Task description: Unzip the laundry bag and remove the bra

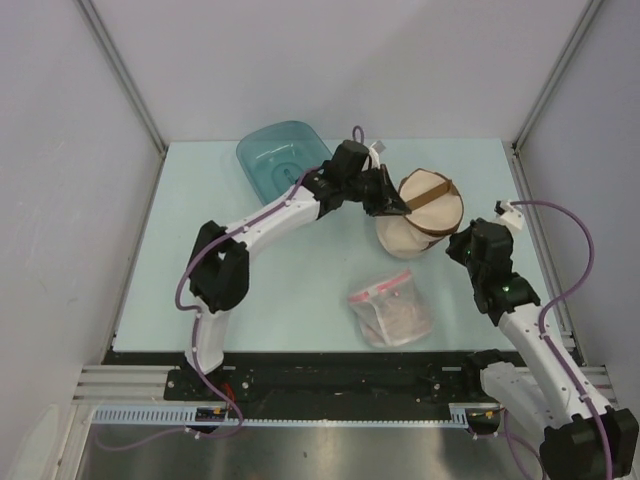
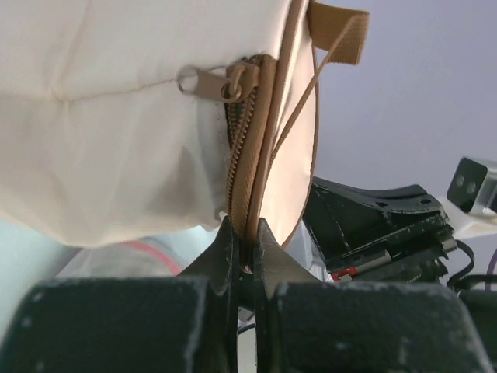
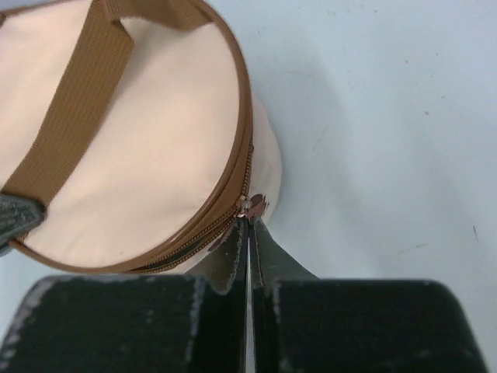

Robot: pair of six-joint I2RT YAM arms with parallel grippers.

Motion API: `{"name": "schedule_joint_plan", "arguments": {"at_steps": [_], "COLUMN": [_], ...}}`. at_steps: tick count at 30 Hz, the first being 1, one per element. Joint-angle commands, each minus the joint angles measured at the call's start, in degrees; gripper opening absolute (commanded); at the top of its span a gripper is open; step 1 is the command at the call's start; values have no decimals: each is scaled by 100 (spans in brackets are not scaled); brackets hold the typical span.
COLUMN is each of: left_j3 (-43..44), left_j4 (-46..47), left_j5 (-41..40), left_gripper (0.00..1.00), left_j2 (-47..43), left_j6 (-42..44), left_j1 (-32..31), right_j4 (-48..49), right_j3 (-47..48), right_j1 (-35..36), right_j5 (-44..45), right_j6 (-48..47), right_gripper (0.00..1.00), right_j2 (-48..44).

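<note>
Pinching the laundry bag from both sides, we have the left pincer clamped on its zip seam and the right pincer closed on a zip pull. The bag stands on the counter, right of the teal tub

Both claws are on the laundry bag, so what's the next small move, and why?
Probably drag the right claw along the zip: it is shut on a zipper pull, while the left claw pinches the zip edge of the laundry bag, bracing it.
</note>
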Motion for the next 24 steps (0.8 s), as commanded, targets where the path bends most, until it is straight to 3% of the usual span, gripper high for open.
{"name": "schedule_joint_plan", "arguments": {"at_steps": [1,5,8,9,12,19,24], "left_j3": [1075,2313,3359,3448,3134,625,-698], "left_j4": [-573,-1126,-1882,-2058,-2200,-1437,-129], "left_j5": [510,405,255,238,-139,-721,-1], "left_gripper": [0,0,49,72,99,100,100], "left_j2": [437,1034,1562,1598,1239,-545,-1021], "left_j6": [869,1317,1616,1678,1933,1795,889], "left_j1": [168,177,194,212,230,203,37], "right_j4": [-2,-187,-117,-47,93,410,490], "right_j3": [-52,-52,-43,-34,-8,10,10], "right_j1": [-312,293,837,953,1094,1103,1103], "right_j5": [-601,-611,-497,-488,-549,-620,-628], "right_j6": [-166,141,510,599,932,1101,1127], "right_gripper": [0,0,0,0,0,0,0], "right_j2": [-171,-259,-268,-251,-189,109,215]}}
